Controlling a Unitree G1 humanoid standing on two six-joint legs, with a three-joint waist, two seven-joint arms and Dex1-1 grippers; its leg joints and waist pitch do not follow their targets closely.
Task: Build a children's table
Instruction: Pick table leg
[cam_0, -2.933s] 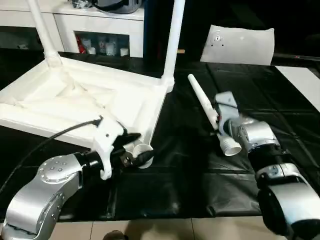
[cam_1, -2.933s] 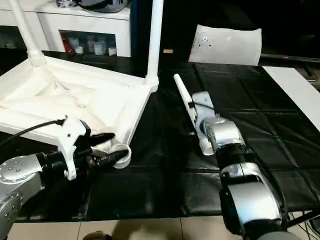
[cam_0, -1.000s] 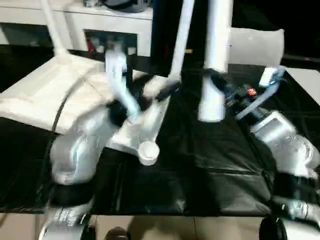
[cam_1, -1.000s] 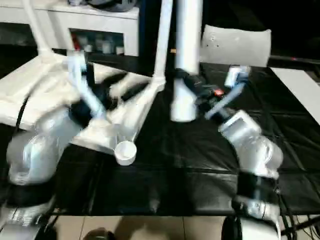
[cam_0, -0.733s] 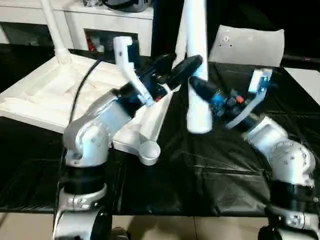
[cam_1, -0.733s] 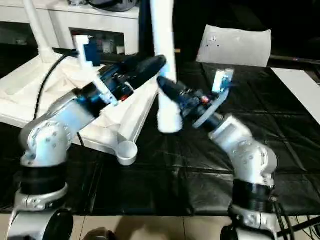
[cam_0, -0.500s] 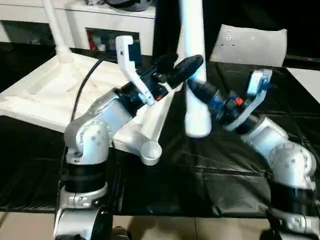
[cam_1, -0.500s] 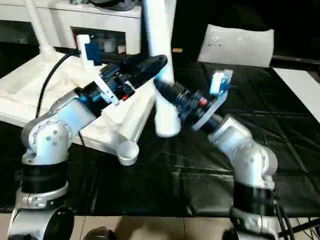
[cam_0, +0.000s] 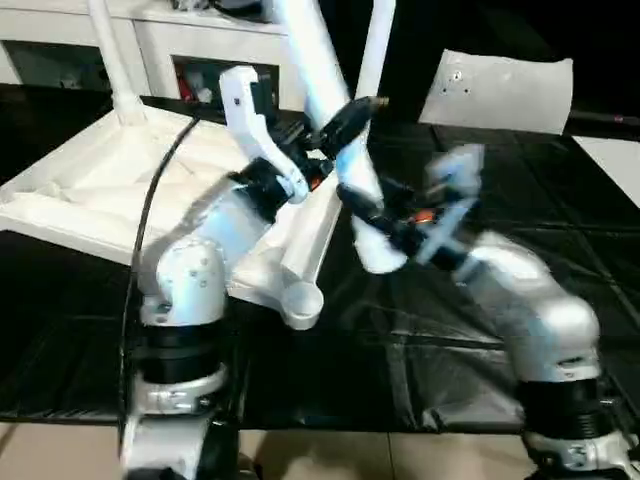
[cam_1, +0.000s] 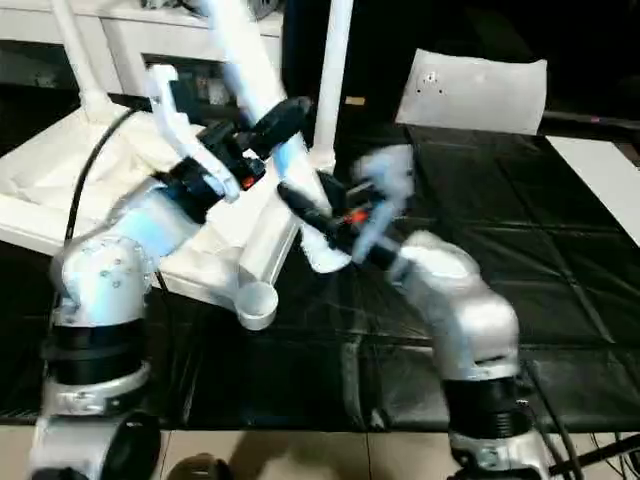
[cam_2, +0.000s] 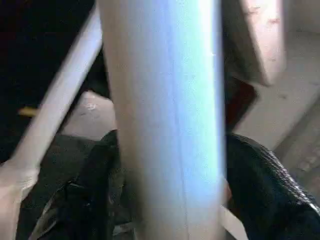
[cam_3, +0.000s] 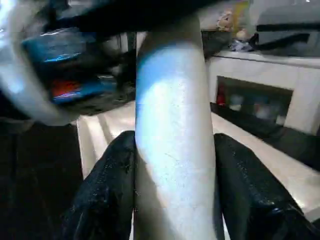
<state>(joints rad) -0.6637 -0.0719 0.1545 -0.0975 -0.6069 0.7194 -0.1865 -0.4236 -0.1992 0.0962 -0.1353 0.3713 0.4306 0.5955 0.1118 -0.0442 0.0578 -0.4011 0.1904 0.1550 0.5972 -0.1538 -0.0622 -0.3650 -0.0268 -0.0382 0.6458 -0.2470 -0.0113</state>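
Observation:
The children's table top lies upside down on the black table, ribbed underside up. Two white legs stand upright in its far corner sockets. The near round socket is empty. A third white leg hangs tilted above the top's right edge, its upper end leaning left. My left gripper is shut on its middle, with black fingers on both sides of it. My right gripper is shut on the leg near its thick lower end, fingers hugging it.
A white cabinet with glass doors stands behind the table. A flat white panel leans at the back right. A white surface borders the black covering on the right. The floor shows along the front edge.
The held leg has gone from upright to tilted, its top swinging left. My right arm has moved left with the leg's thick end. My left gripper's fingers have closed in on the leg.

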